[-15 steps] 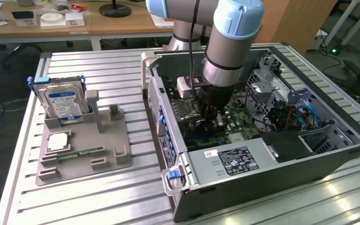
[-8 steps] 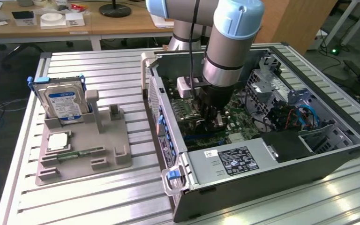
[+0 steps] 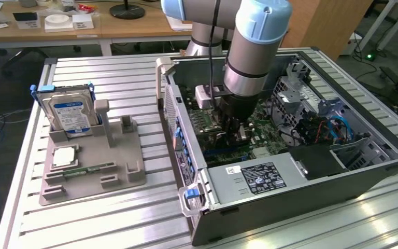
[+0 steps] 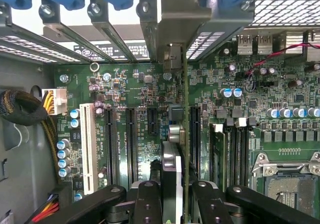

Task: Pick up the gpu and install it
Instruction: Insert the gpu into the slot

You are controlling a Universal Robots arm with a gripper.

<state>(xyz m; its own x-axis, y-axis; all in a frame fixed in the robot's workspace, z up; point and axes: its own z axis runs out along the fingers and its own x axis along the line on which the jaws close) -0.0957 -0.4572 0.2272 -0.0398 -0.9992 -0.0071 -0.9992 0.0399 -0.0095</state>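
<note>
A ribbed metal workbench (image 3: 116,207) filled the foreground; behind it stood a wooden desk (image 3: 81,28) and a wooden cabinet (image 3: 323,21).

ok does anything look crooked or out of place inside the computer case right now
Nothing stands out. The gripper holds the gpu edge-on over the motherboard, running parallel to the expansion slots. The cables lie to one side, away from the card.

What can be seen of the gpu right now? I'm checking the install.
The gpu shows edge-on in the wrist view: a thin green circuit card with a silver metal end bracket, held upright between the black fingers of the claw. It stands over the motherboard among the black expansion slots, inside the open computer case. Whether it is seated cannot be told.
</note>
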